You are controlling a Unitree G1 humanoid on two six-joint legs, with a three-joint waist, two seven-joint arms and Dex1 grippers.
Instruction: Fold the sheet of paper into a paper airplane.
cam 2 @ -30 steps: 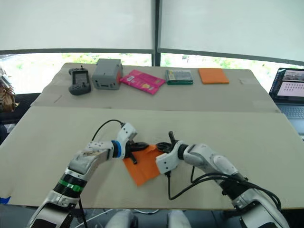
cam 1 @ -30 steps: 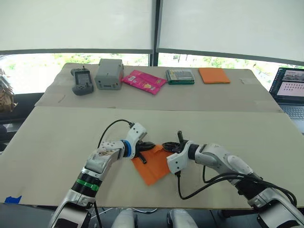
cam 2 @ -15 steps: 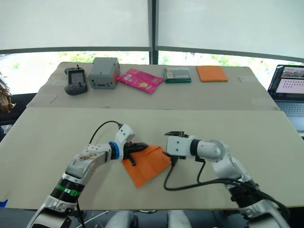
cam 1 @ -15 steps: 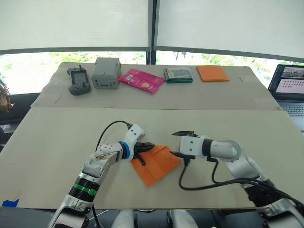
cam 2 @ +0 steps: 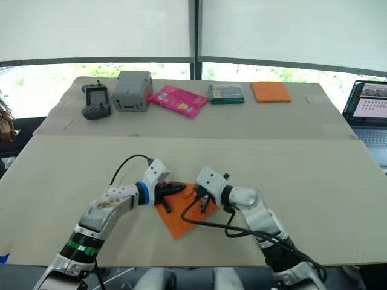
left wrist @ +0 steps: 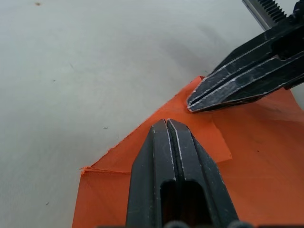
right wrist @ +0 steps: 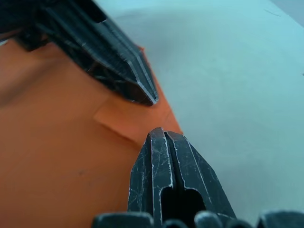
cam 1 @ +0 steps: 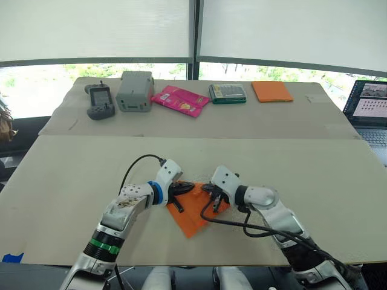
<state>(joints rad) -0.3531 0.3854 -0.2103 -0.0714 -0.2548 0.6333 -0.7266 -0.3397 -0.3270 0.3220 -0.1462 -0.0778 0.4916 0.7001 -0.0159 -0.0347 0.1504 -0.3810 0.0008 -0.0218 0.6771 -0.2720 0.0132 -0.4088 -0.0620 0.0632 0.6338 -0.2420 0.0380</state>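
Note:
The sheet of paper (cam 1: 193, 217) is bright orange and creased, and it lies flat on the near table as a tilted, roughly square shape. My left gripper (cam 1: 191, 188) is shut, with its tip resting on the paper's far corner. My right gripper (cam 1: 211, 193) is also shut and points at that same corner from the other side. In the left wrist view the shut left fingertips (left wrist: 166, 124) sit on the paper (left wrist: 266, 156) beside a small folded flap, a short gap from the right gripper's tip. The right wrist view shows the paper (right wrist: 57, 142) under both tips.
On the far table stand a handheld controller (cam 1: 100, 101), a grey box (cam 1: 135, 92), a pink packet (cam 1: 181, 101), a green box (cam 1: 228, 93) and a thick orange pad (cam 1: 272, 91). A laptop (cam 1: 369, 112) is at the right edge. Cables trail from both wrists over the near table.
Half a second ago my right gripper was to the right of the paper. It has now moved back to the paper's far corner. The left gripper has stayed on the paper.

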